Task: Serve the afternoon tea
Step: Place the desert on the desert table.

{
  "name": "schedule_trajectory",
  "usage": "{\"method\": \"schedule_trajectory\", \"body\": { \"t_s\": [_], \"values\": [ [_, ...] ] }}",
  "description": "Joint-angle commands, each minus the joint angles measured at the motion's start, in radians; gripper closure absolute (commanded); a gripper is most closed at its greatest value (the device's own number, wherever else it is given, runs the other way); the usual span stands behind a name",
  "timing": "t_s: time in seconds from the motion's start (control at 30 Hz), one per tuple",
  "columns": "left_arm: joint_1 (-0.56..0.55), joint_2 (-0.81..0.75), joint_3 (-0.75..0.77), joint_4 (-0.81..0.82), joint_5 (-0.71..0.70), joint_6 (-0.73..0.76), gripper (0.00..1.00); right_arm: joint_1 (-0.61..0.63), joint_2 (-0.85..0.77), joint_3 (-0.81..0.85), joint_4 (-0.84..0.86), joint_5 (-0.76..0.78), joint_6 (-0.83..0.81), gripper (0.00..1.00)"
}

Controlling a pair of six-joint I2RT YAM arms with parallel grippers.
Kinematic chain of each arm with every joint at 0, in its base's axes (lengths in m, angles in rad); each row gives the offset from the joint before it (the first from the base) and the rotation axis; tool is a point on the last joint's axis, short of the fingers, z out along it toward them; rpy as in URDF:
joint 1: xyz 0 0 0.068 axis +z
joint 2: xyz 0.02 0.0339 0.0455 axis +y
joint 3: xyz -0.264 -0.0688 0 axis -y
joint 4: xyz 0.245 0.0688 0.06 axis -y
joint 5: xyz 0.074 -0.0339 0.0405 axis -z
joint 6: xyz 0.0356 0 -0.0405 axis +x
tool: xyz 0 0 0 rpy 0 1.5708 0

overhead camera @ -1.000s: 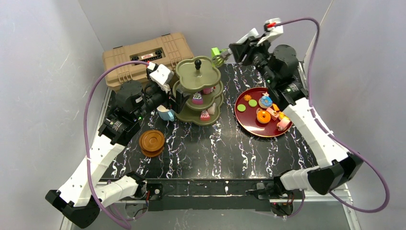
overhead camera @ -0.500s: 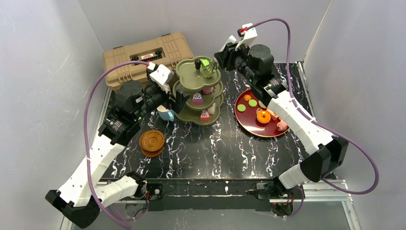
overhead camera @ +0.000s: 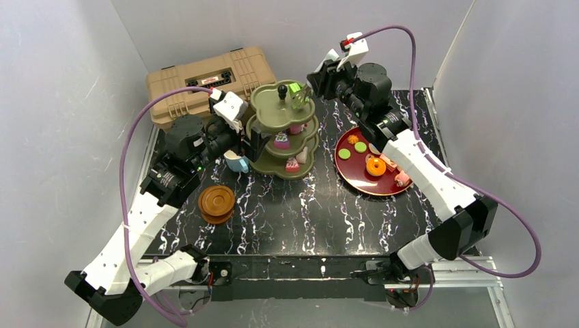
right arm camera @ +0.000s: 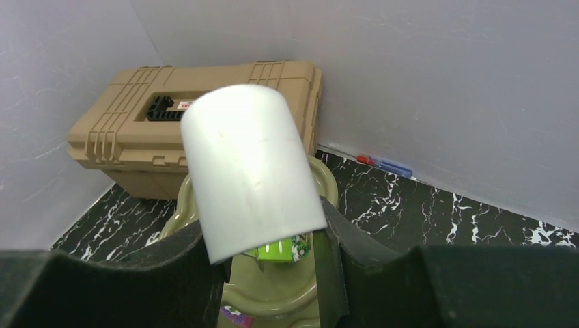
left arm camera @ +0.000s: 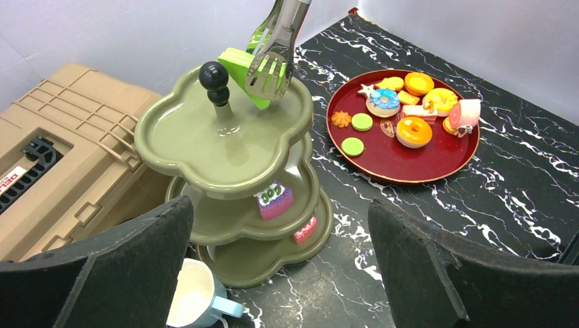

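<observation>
The olive-green three-tier stand [overhead camera: 270, 104] with a black knob stands at the back centre, and it also shows in the left wrist view [left arm camera: 205, 140]. My right gripper [overhead camera: 329, 74] is shut on the white handle of metal tongs [left arm camera: 274, 58]. The tongs hold a bright green cake [left arm camera: 237, 61] just over the top tier, beside the knob. The green cake also shows under the white handle in the right wrist view [right arm camera: 276, 251]. My left gripper [overhead camera: 249, 140] is open and empty beside the stand, over a light-blue mug [left arm camera: 194, 297]. A purple cake [left arm camera: 275, 199] sits on the middle tier and a pink one [left arm camera: 306, 229] on the bottom tier.
A dark red round plate [overhead camera: 355, 184] with several toy cakes and donuts lies right of the stand. A stack of brown saucers [overhead camera: 216, 202] sits front left. The tan toolbox [overhead camera: 205, 78] stands at the back left, close behind the stand. Grey walls close in on three sides.
My right arm has moved slightly left and down, carrying the tongs and green cake over the top tier. The left arm has not moved.
</observation>
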Motion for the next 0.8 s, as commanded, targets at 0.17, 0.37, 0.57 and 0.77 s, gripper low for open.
{"method": "schedule_trajectory", "body": {
  "t_s": [0.17, 0.37, 0.57, 0.77],
  "values": [
    [0.005, -0.016, 0.026, 0.006, 0.012, -0.010, 0.02, 0.005, -0.069, 0.023, 0.085, 0.016, -0.003, 0.50],
    [0.005, -0.017, 0.027, 0.008, 0.017, -0.007, 0.02, 0.005, -0.074, 0.015, 0.083, 0.016, 0.000, 0.48],
    [0.005, -0.019, 0.023, 0.011, 0.021, -0.008, 0.02, 0.005, -0.079, 0.012, 0.084, 0.019, 0.001, 0.45],
    [0.005, -0.019, 0.018, 0.014, 0.021, -0.010, 0.02, 0.005, -0.080, 0.002, 0.090, 0.019, 0.003, 0.45]
  ]
}}
